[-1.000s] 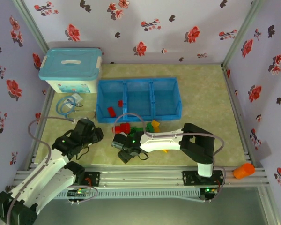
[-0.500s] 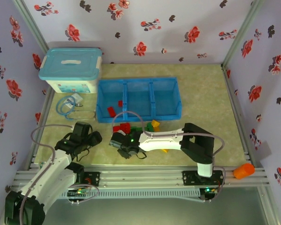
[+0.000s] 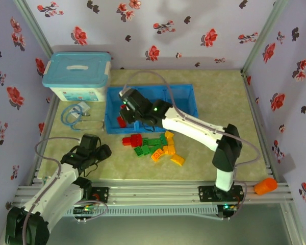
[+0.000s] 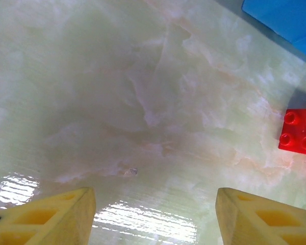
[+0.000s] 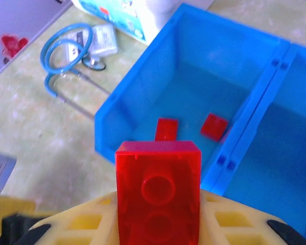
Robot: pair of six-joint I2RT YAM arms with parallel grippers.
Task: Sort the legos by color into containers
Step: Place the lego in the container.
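The three joined blue containers [image 3: 158, 127] lie at the table's middle back. My right gripper [image 3: 126, 100] hangs over the left bin [image 5: 143, 97], shut on a red lego [image 5: 158, 191] held upright between its yellow fingers [image 5: 81, 224]. Two red legos [image 5: 166, 128] [image 5: 214, 126] lie on that bin's floor. In front of the tray sits a loose pile: red legos [image 3: 132, 139], green ones [image 3: 148, 145] and yellow-orange ones [image 3: 168, 150]. My left gripper [image 3: 99, 151] rests low at the front left, open over bare table [image 4: 155, 204], with a red lego [image 4: 299, 130] off to its right.
A white storage box with a light-blue lid [image 3: 77, 76] stands at the back left. A blue looped tube with a small grey part [image 3: 74, 112] lies in front of it. An orange object [image 3: 265, 186] sits on the front rail at the right. Floral walls close three sides.
My right arm has risen from the pile near the front and swung back-left over the left bin, carrying a red lego. The left arm pulled back a little.
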